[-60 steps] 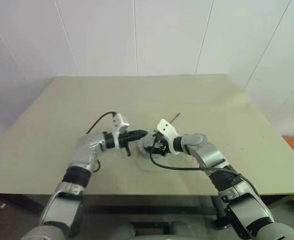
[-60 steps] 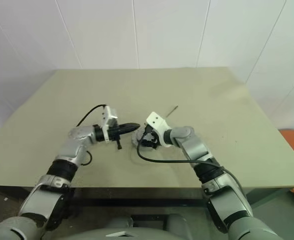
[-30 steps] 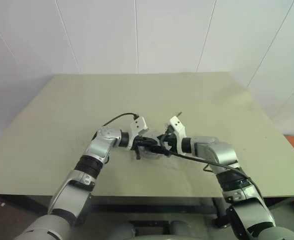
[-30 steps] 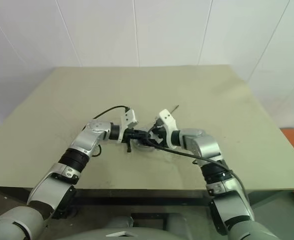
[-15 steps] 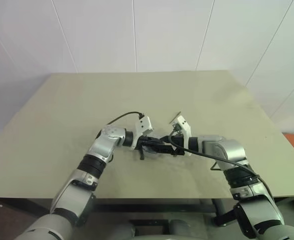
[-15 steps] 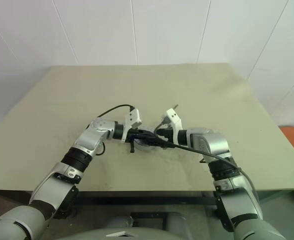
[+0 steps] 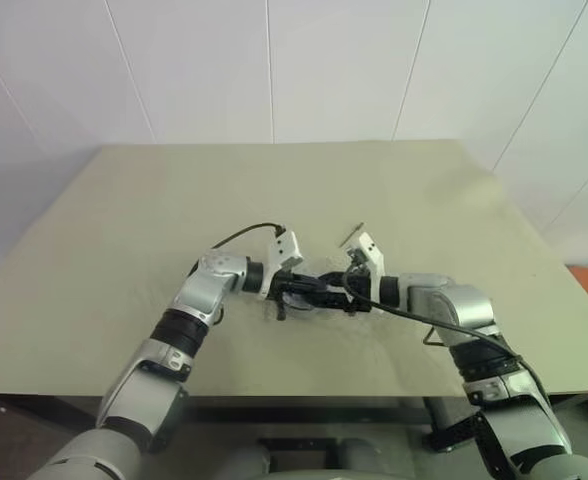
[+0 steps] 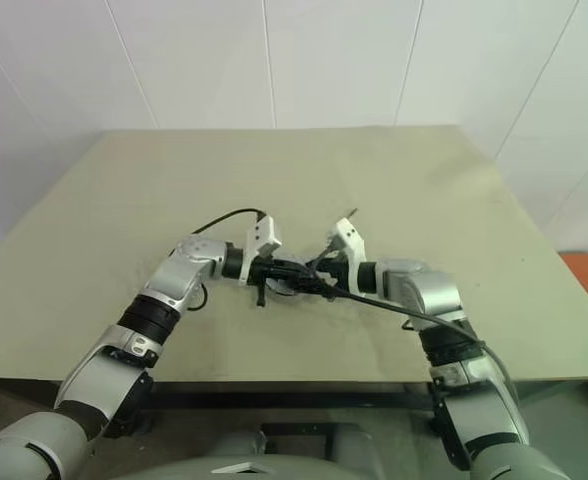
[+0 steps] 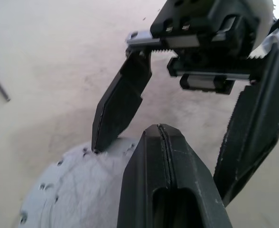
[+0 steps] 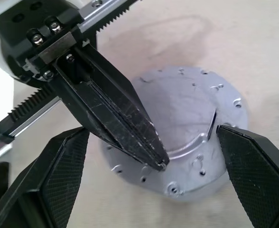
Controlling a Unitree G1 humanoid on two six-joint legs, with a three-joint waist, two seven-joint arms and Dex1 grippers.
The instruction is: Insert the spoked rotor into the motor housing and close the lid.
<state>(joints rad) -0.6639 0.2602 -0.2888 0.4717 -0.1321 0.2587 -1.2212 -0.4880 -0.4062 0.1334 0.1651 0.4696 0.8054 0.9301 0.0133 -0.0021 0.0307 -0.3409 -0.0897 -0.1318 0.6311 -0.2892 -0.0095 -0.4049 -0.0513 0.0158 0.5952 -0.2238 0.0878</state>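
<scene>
- Head views give us a wide beige surface [image 7: 124,230] before a white panelled wall [image 7: 274,70], with both our arms meeting near its middle.
- Our left gripper [image 10: 144,154] has its two black fingers pressed together into one wedge, holding nothing; the tip rests on or just over the silver disc.
- Our right gripper [image 10: 153,185] stands with its fingers spread wide, one on each side of the disc, one fingertip at or over its rim, clamped on nothing.
- Right wrist view shows the lid [image 10: 187,118] lying flat on the surface between those fingers, a round silver piece with small holes around its edge. Whether the housing and rotor sit beneath it, we cannot tell.
- Just beyond the grippers lies a thin dark rod [image 7: 351,233], apart from the disc.
</scene>
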